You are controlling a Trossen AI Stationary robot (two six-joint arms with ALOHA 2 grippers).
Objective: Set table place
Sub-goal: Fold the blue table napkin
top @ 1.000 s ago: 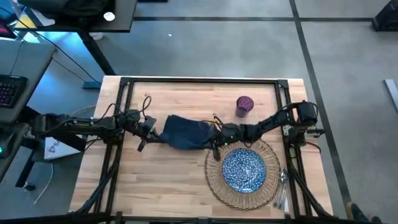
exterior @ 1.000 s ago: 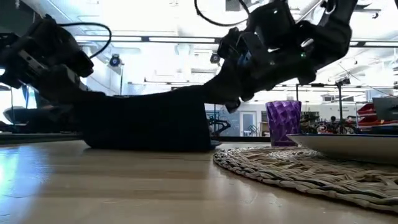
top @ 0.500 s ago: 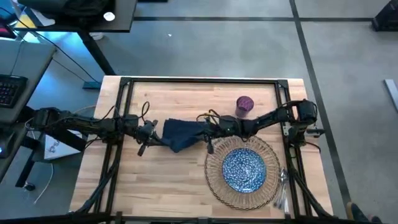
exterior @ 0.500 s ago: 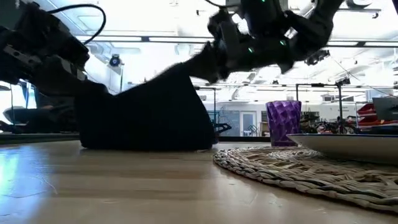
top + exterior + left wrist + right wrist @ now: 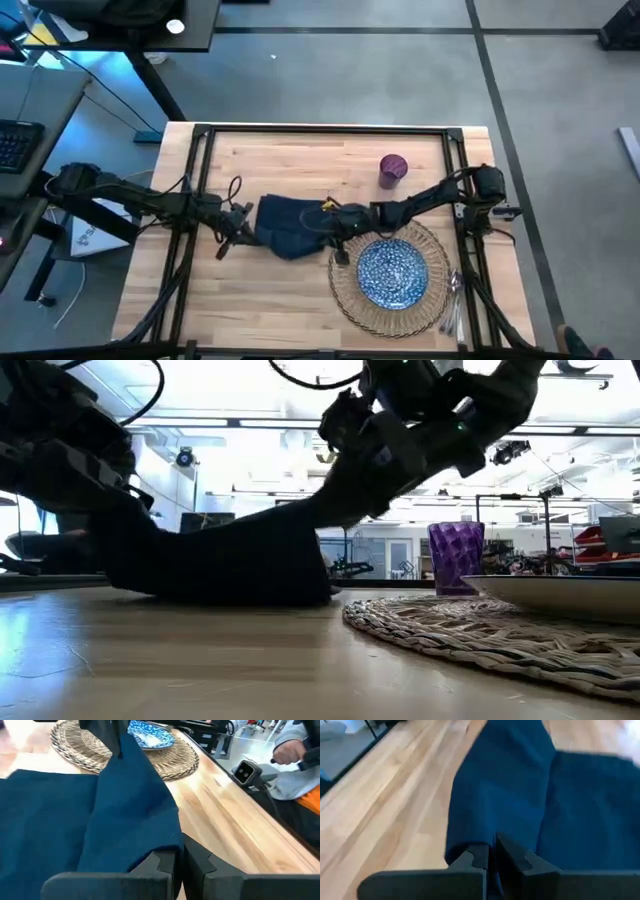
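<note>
The worktop (image 5: 300, 290) is light butcher-block wood inside a black rail frame. Near its middle lies the dark navy napkin (image 5: 290, 225), partly folded, one flap doubled over the flat part, with a corner pinched at each end between closed claw fingers. To its right sits the round woven wicker mat (image 5: 345, 285) carrying the blue-white speckled plate (image 5: 392, 272). Silver cutlery (image 5: 455, 300) lies at the mat's right edge. The small purple cup (image 5: 393, 168) stands upright behind the mat.

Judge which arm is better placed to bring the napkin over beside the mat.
Right, probably. The right gripper is shut on the napkin edge nearest the mat; the left gripper pinches the far edge, so it would have to reach across.
</note>
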